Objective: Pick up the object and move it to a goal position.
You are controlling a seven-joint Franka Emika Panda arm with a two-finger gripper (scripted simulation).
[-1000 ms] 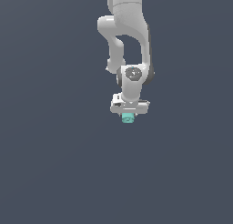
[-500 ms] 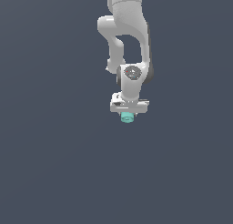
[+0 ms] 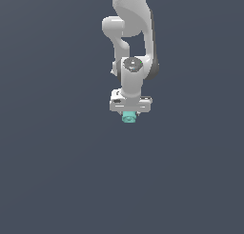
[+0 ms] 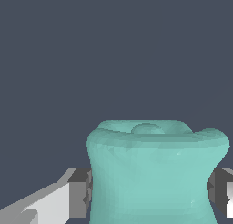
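Note:
The teal object [image 3: 128,117], a stubby cylinder with a wider bumpy rim, sits between the fingers of my white gripper [image 3: 129,113] at the centre of the exterior view. The gripper points down and is shut on the object, which sticks out just below it. In the wrist view the object [image 4: 154,173] fills the space between the two grey pads [image 4: 80,192], which press on its narrower waist. No goal marker shows in either view.
Only a plain dark grey-blue background surrounds the arm [image 3: 133,33] in both views. No table edge, other object or obstacle shows.
The gripper, still holding the teal object, has shifted slightly up and towards the exterior view's left. The grip looks the same.

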